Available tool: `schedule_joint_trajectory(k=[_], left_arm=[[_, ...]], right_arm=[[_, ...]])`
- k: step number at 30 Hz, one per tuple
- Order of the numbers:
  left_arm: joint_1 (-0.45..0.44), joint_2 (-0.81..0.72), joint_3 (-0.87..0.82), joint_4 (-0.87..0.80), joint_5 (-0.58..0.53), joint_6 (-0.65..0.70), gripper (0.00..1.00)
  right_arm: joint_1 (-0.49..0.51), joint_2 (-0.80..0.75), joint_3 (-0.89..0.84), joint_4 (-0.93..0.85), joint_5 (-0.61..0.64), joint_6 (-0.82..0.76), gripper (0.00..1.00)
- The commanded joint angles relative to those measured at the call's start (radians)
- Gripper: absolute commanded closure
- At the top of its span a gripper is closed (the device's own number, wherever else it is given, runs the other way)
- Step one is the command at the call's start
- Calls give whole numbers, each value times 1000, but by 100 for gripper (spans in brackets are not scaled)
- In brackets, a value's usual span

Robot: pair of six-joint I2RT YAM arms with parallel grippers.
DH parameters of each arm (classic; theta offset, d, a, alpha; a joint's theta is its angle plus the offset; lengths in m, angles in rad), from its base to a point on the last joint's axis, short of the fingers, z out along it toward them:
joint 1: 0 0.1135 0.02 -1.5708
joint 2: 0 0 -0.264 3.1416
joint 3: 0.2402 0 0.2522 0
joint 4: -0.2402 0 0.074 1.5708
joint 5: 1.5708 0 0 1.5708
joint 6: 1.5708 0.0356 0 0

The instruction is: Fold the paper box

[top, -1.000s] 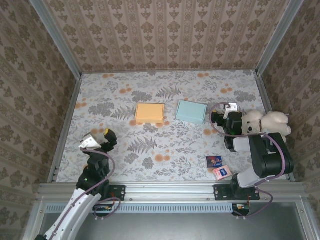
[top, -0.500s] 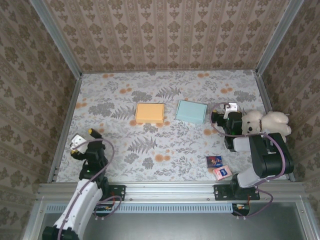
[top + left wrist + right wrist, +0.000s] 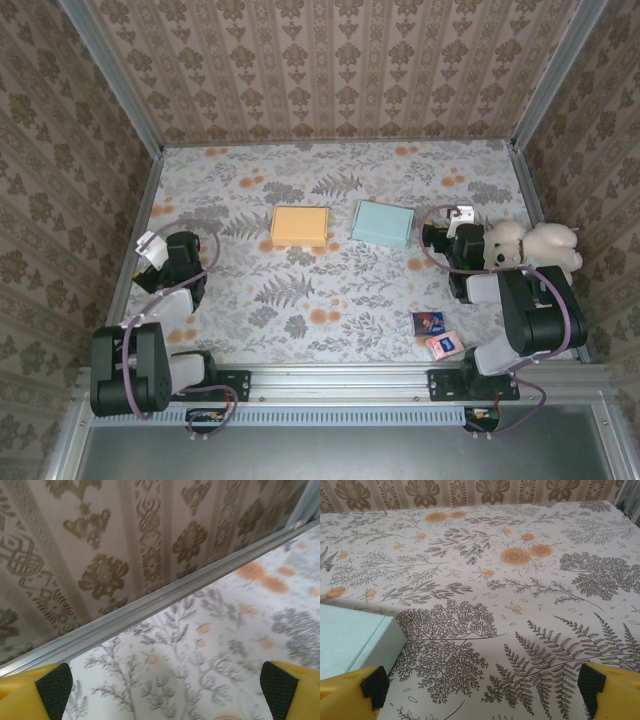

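Left pincer (image 3: 165, 685), right pincer (image 3: 484, 686): spread wide, empty.

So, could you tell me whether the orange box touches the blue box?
Apart. The top external view shows a strip of patterned table between the orange box and the blue box.

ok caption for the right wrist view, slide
Right fingers spread open over the floral table, corner of the light blue box in the frame's lower left
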Motion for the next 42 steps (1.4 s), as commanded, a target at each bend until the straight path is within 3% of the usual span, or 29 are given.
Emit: schedule_joint_trajectory(k=[1, 6, 11, 15, 16, 18, 22, 34, 38, 42], left_arm=[[13, 6, -6, 19, 47, 21, 0], [14, 80, 64, 16, 166, 93, 0], [-18, 202, 170, 47, 226, 278, 1], [-106, 249, 52, 428, 180, 446, 0], [-137, 240, 54, 398, 136, 450, 0], [-195, 250, -16, 577, 99, 533, 0], [-266, 320, -189, 1005, 213, 683, 0], [-469, 424, -93, 1003, 119, 971, 0], [-470, 438, -67, 998, 95, 977, 0], [-375, 369, -134, 993, 216, 841, 0]], right_arm=[[1, 4, 21, 9, -11, -11, 0], [1, 4, 21, 9, -11, -11, 0], [1, 4, 21, 9, -11, -11, 0], [1, 3, 21, 7, -11, -11, 0], [1, 4, 22, 9, -11, -11, 0], [1, 3, 21, 9, -11, -10, 0], [1, 4, 22, 9, -11, -11, 0], [1, 3, 21, 9, -11, -11, 0], [1, 4, 22, 9, -11, -11, 0], [1, 4, 22, 9, -11, -11, 0]])
